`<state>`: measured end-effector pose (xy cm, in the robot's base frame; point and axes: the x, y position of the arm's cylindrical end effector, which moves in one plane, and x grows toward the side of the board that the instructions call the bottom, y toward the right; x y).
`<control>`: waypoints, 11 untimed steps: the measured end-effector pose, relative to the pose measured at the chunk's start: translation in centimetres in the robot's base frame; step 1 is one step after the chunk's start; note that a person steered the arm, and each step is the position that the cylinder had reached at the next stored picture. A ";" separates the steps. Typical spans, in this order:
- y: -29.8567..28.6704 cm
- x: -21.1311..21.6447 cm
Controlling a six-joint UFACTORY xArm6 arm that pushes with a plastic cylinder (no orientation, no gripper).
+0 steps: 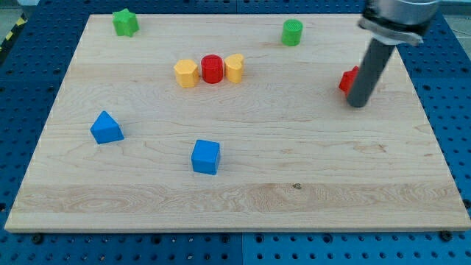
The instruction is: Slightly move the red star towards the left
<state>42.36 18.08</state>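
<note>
Red star (348,79) sits near the board's 3 o'clock edge, up toward the view's top right, and most of it is hidden behind my rod, so its star shape is, as far as I can tell, only hinted at by the bit showing. My tip (357,104) rests on the wooden board (243,199) touching or just beside that block, at about its 4 o'clock. There are no fingers here to open or close; the rod is bare and has hold of nothing.

To do this push well, I judge the tip should first come round to the star's 3 o'clock side, square with its middle, then slide toward 9 o'clock in a short, slow stroke and stop early, since only a slight shift is asked. Pushing off-centre would likely spin the block or send it toward 12 o'clock.

The path at 9 o'clock looks free: the red cylinder (212,68), with its two yellow blocks (186,73) (234,67), lies well apart, and the green cylinder (292,32) is off toward 11 o'clock.
</note>
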 end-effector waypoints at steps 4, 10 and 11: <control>8.1 -2.8; 4.3 -6.1; -1.1 -5.7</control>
